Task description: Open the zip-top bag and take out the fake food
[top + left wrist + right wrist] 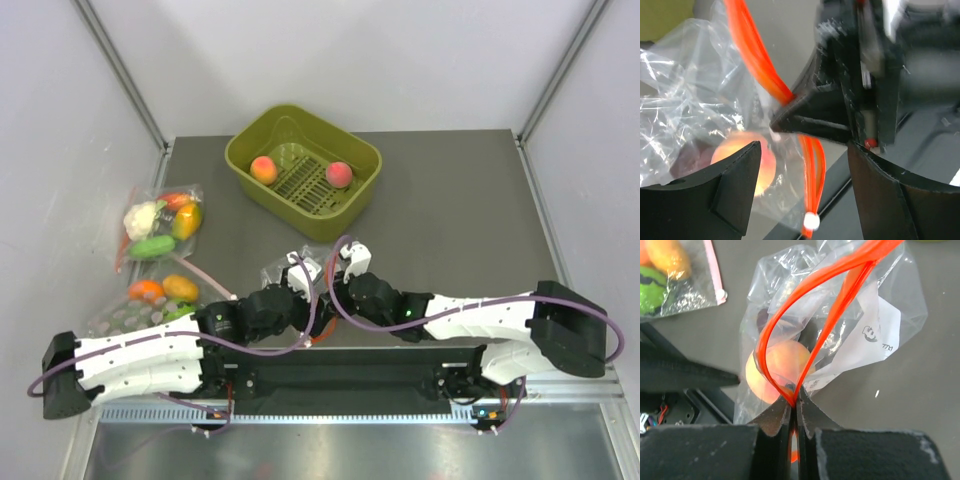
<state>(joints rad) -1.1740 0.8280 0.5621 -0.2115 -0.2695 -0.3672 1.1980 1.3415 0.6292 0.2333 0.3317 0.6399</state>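
While two peaches [264, 169] sit in the green basket [240, 150], we see one peach [782, 367] left inside the zip-top bag [880, 305], which hangs with its mouth gaping between the arms, over the bench [450, 220]. Right tool [794, 410] is pressed tight, pinching the orange-red zip strip [771, 322]. Left tool [802, 160] is spread wide by the bag, clamping nothing.
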